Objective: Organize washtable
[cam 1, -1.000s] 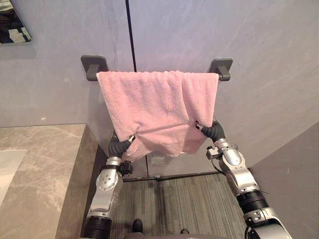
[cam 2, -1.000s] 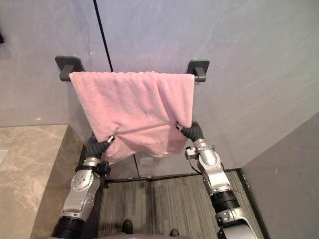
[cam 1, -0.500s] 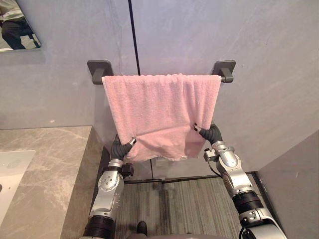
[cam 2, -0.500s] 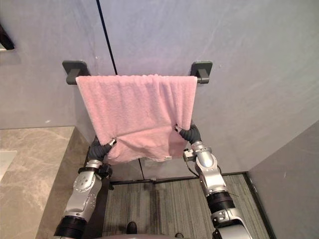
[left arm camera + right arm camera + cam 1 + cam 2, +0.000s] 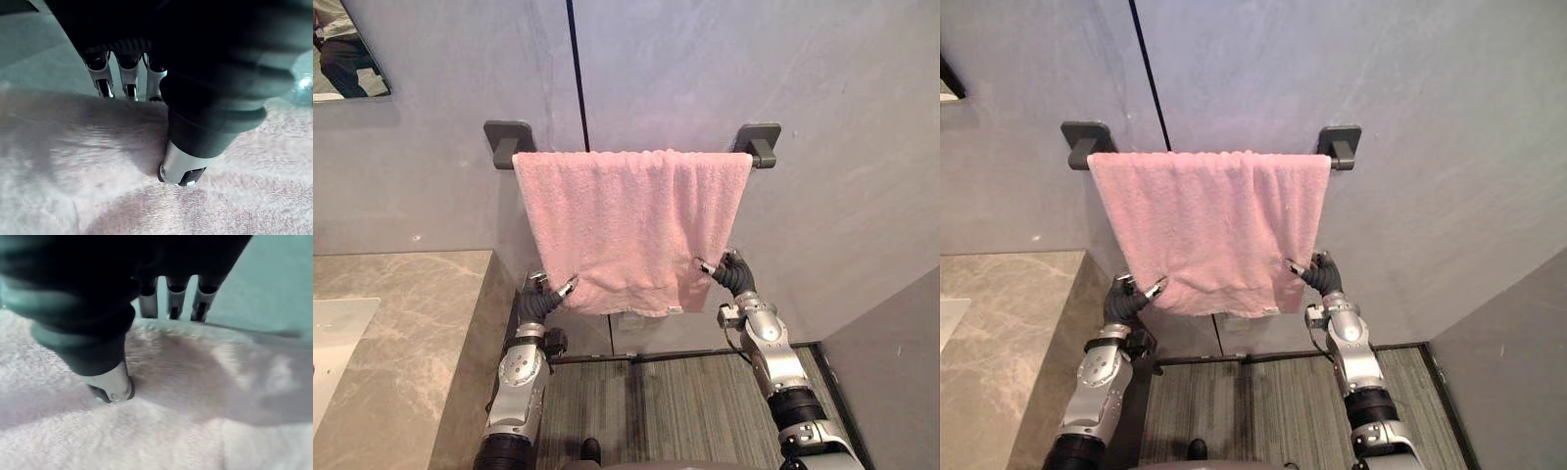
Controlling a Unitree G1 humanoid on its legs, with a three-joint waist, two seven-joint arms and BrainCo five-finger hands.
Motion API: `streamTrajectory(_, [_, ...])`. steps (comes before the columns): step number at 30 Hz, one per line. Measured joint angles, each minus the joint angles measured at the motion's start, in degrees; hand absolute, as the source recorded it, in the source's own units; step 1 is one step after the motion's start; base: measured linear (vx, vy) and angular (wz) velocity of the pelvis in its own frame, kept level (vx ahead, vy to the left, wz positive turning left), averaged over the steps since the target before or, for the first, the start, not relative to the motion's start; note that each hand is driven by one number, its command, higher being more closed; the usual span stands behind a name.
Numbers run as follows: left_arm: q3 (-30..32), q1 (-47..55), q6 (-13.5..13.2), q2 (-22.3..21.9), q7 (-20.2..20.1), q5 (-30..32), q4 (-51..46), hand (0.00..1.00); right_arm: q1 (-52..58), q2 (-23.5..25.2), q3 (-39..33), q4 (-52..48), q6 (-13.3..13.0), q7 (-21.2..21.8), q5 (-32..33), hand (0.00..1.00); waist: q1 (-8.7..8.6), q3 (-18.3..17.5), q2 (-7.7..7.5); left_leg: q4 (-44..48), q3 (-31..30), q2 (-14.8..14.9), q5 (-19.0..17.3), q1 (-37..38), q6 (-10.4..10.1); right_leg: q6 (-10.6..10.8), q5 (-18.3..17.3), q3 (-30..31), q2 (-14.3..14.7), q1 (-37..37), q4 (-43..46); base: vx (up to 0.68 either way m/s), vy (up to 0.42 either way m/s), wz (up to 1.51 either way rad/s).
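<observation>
Draped over the wall bar (image 5: 760,155), the pink towel (image 5: 626,225) is being released at its lower corners by the left hand (image 5: 540,304) and right hand (image 5: 734,277), and the hem hangs fairly level.

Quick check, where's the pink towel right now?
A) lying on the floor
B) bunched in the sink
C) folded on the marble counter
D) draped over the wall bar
D: the pink towel hangs spread over the dark wall bar, and the left robot hand and right robot hand are each letting go of one of its lower corners, fingers opened.
</observation>
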Motion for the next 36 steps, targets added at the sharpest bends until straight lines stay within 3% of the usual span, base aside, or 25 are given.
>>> streamTrajectory(15, [1.07,5.64,0.56,-2.61,0.30,-4.34,-1.85,0.00,7.56,2.75,-1.13,-0.24,0.45,-1.43,-3.47,0.00,0.02,0.43,0.56,0.11,-0.27,-0.01,0.01,0.02,0.01,0.09,-0.07,-0.25,-0.02,0.01,0.20,-0.01,-0.004,0.00])
streamTrajectory(18, [3.60,6.57,0.57,-4.26,1.08,-4.33,-5.89,0.00,8.82,3.19,-4.90,-1.87,0.97,-2.54,-3.86,0.00,0.06,0.49,0.62,0.34,-0.30,-0.03,0.01,0.05,0.01,0.09,-0.09,-0.32,-0.02,0.01,0.31,0.00,0.000,0.00])
streamTrajectory(23, [10.67,7.76,0.31,-5.56,2.60,-4.32,-15.98,0.00,10.15,2.88,-13.29,-14.63,0.74,-5.67,-3.70,0.00,-0.44,0.71,0.81,0.32,-0.16,-0.07,0.01,0.71,0.01,0.15,-0.52,-0.25,-0.13,0.10,1.37,-0.01,-0.001,0.00])
streamTrajectory(29, [13.74,7.16,-1.33,-4.79,3.58,-4.36,-30.37,0.00,8.66,1.96,-15.30,-28.14,-1.19,-6.42,-0.59,0.00,-1.43,0.71,0.81,0.33,0.11,-0.18,0.01,1.08,0.02,0.17,-0.51,-0.10,-0.33,0.11,1.64,-0.04,-0.002,-0.03])
streamTrajectory(32, [13.23,5.19,-3.66,-3.24,3.52,-6.09,-36.41,0.00,5.97,0.92,-14.00,-33.50,-3.52,-5.99,3.59,0.00,-1.47,0.70,0.82,0.35,0.22,-0.19,0.02,1.24,0.02,0.17,-0.50,0.01,-0.33,0.15,1.72,0.00,0.000,0.00])
streamTrajectory(36, [7.23,1.33,-6.01,1.58,0.90,-13.86,-39.83,0.00,-2.44,-3.46,-5.27,-38.53,-7.11,-2.30,11.03,0.00,-1.43,0.56,1.05,0.37,0.49,-0.17,0.03,1.56,0.03,0.16,-0.49,0.32,-0.31,0.17,2.02,-0.02,-0.007,-0.03])
